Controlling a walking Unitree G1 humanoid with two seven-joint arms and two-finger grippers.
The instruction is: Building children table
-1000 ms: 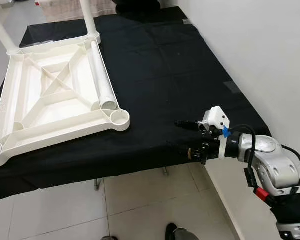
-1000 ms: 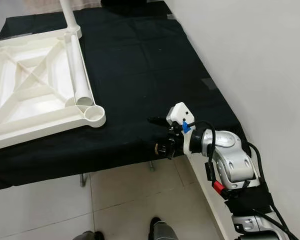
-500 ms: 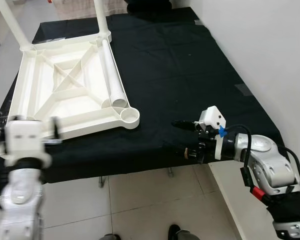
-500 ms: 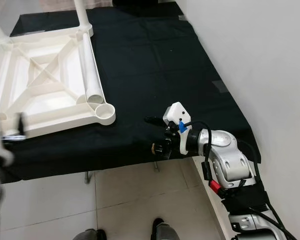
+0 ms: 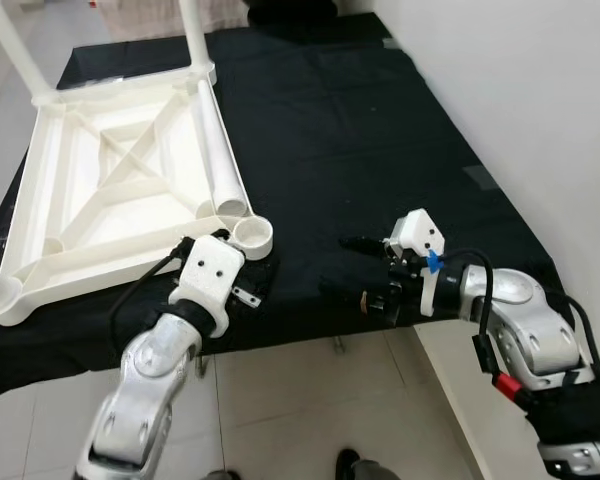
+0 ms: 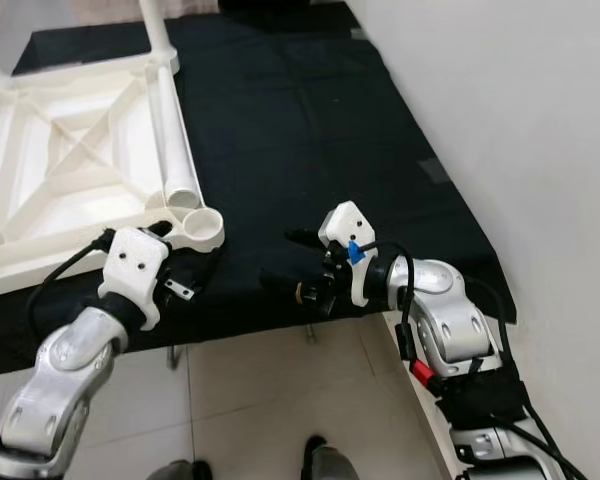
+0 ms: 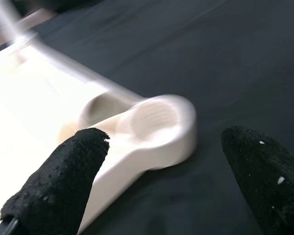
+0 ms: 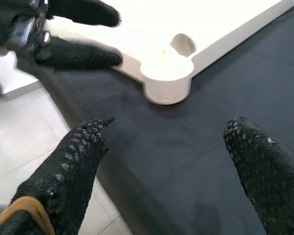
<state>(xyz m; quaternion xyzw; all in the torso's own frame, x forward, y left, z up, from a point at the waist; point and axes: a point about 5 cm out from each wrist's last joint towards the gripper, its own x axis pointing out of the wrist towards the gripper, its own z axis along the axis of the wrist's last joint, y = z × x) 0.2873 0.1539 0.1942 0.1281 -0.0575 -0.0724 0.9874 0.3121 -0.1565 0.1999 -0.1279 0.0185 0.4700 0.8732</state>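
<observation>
I see the upturned tabletop (image 5: 110, 190) on the cloth-covered table's (image 5: 360, 130) left half, a loose leg tube (image 5: 220, 160) lying along its right edge.

No legible text or markings anywhere.

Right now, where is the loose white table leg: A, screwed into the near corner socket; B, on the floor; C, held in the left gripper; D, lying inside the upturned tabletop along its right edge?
D: the loose leg lies flat inside the upturned tabletop, beside the empty corner socket.
</observation>
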